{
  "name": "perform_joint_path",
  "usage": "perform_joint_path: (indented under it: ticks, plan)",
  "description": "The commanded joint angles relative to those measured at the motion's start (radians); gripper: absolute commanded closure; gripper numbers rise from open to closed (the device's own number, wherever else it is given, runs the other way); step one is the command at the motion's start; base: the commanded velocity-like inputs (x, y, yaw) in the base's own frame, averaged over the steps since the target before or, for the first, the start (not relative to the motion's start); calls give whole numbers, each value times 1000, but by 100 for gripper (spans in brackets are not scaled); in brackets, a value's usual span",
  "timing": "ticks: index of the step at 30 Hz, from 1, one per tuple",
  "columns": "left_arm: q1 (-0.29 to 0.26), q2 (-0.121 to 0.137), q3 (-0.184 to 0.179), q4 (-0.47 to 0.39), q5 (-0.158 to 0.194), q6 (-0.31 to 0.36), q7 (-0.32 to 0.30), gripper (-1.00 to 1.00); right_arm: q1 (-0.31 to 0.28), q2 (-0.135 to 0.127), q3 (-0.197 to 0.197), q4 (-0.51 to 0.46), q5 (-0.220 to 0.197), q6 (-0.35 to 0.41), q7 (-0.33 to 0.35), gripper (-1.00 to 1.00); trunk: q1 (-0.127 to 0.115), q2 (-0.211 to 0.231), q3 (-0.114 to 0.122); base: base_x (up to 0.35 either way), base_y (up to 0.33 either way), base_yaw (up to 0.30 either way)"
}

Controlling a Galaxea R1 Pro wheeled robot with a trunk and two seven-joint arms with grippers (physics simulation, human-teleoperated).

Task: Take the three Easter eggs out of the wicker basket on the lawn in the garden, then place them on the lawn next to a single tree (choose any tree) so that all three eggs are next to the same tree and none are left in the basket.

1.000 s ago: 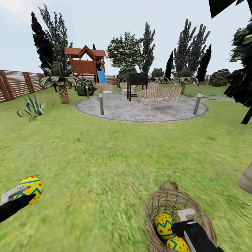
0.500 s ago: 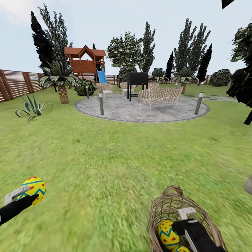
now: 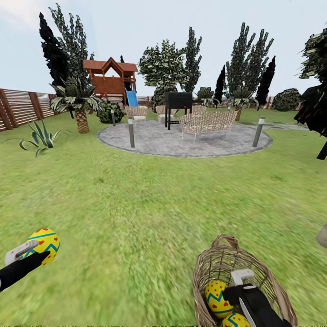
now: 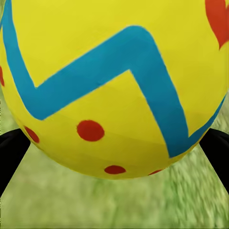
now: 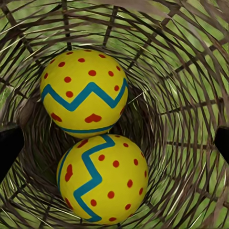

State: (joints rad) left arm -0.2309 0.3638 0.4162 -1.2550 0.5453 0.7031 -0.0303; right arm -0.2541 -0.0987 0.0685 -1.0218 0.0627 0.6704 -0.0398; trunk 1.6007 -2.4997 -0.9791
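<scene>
Your left gripper (image 3: 38,250) is clasping one Easter egg (image 3: 43,245), holding it above the lawn (image 3: 136,213) at your left. Your right gripper (image 3: 247,290) is reaching down inside the wicker basket (image 3: 213,265), fingers spread wide apart and gripping nothing, just over the two remaining eggs (image 5: 85,93), which are lying touching each other at the basket's bottom.

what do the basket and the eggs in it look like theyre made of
The wicker basket looks like woven brown-tan cane: thin crossing strands with grass showing through the gaps. The two Easter eggs inside look smooth, hard and painted, possibly plastic, though the material can't be settled.
</scene>
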Motion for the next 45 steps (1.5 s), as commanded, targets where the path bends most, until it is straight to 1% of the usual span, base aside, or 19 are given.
perform_joint_path:
  ticks: [1,12,16,40,45]
  plan:
    - [-1,0,1,1,0,6,-3,100,-1,-1,4,-1,6,6,-1,-100,0,-1,-5,0,0,0]
    - [-1,-2,0,1,-1,7,-3,100,-1,0,2,-1,6,6,-2,-100,5,-3,-48,0,0,0]
    - [-1,-6,-2,2,-1,7,-3,100,-1,0,2,-1,6,6,-2,-100,7,-4,-63,0,0,0]
    - [-1,-8,-2,3,-1,7,-2,100,-1,0,2,0,6,6,-2,-100,18,-10,-156,0,0,0]
    - [-1,-9,-2,2,-1,7,-3,100,-1,2,3,1,8,6,-2,-100,18,-10,-156,18,-26,0]
